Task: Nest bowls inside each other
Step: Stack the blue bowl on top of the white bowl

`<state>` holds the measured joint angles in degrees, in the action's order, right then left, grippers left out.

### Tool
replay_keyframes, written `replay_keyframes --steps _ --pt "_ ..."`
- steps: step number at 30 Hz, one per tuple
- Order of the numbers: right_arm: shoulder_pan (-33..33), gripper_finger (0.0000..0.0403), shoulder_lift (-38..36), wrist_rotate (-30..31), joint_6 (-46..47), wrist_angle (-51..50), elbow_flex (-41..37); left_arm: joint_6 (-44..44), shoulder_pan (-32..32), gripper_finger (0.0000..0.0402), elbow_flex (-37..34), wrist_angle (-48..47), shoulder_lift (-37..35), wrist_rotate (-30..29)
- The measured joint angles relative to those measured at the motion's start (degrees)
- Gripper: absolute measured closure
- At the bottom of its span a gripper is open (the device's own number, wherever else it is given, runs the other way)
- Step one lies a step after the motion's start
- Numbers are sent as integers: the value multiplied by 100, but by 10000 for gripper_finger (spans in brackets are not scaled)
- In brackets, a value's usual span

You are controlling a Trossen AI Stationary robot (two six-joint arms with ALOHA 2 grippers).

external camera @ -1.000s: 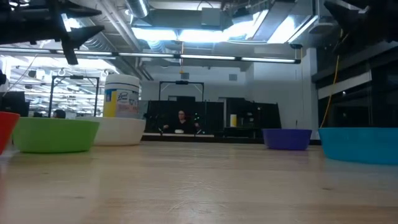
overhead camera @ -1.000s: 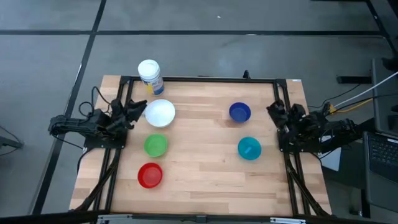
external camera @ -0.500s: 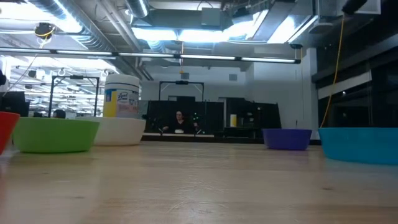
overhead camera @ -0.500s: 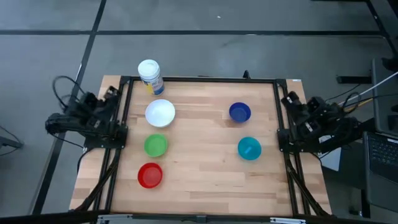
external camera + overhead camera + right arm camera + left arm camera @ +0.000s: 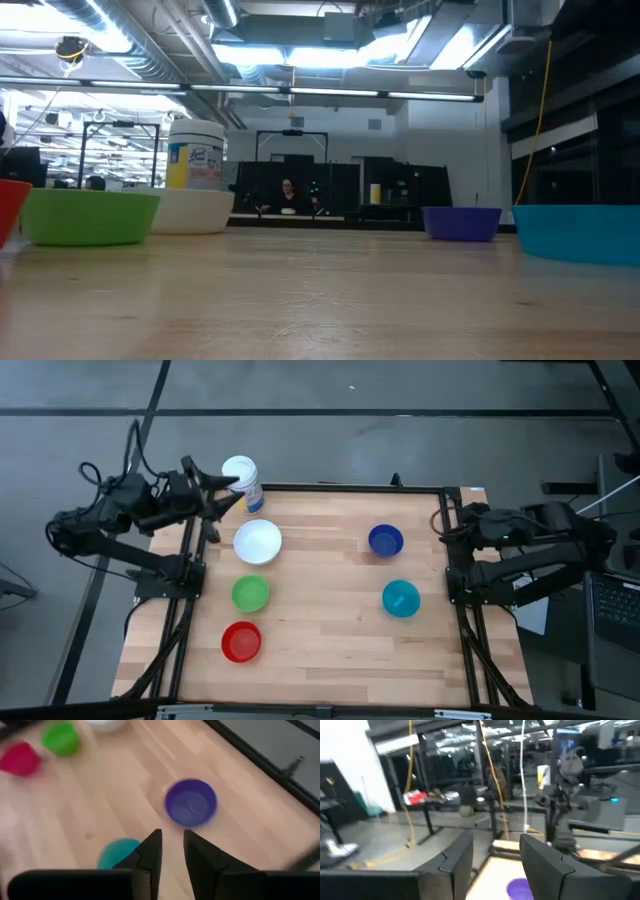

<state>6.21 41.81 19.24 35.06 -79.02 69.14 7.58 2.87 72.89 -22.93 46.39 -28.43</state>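
Five bowls rest upright on their bases on the wooden table: white (image 5: pixel 257 542), green (image 5: pixel 250 594) and red (image 5: pixel 241 642) on the left, dark blue (image 5: pixel 386 540) and teal (image 5: pixel 401 599) on the right. My left gripper (image 5: pixel 222 492) hangs high over the far left corner, pointing level across the table, and is open (image 5: pixel 495 857) with nothing in it. My right gripper (image 5: pixel 443 525) is raised at the right edge beside the dark blue bowl (image 5: pixel 191 802). It tilts down toward the table, its fingers (image 5: pixel 172 851) a little apart and empty.
A white canister with a blue label (image 5: pixel 241 482) stands at the far left corner, just beside my left gripper. The middle of the wooden table (image 5: pixel 320 590) lies bare between the two groups of bowls. A black frame (image 5: pixel 330 489) borders the table.
My left arm has unfolded and risen from low at the table's side edge. My left gripper has gone up from beside the white bowl toward the far left corner by the canister. My right gripper has tipped down toward the table. The bowls have stayed still.
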Motion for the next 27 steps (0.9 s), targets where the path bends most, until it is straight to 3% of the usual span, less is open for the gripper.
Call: replay_keyframes --steps 5,8,16,21,27 --pt "-439 331 242 274 -205 183 -271 266 1 245 153 -48 113 -166" --pt "-905 326 217 134 -529 1114 -917 229 0 245 -5 -103 71 -62" --pt "-2970 304 267 -2308 -1534 3179 -2651 -149 -2 245 -460 194 -121 12" --pt "-4316 305 627 -3356 -2009 3598 -2887 -228 -2 245 -501 215 -208 5" --pt "-5479 317 1887 -4585 -2330 4023 -2859 -145 -84 245 -501 230 -220 9"
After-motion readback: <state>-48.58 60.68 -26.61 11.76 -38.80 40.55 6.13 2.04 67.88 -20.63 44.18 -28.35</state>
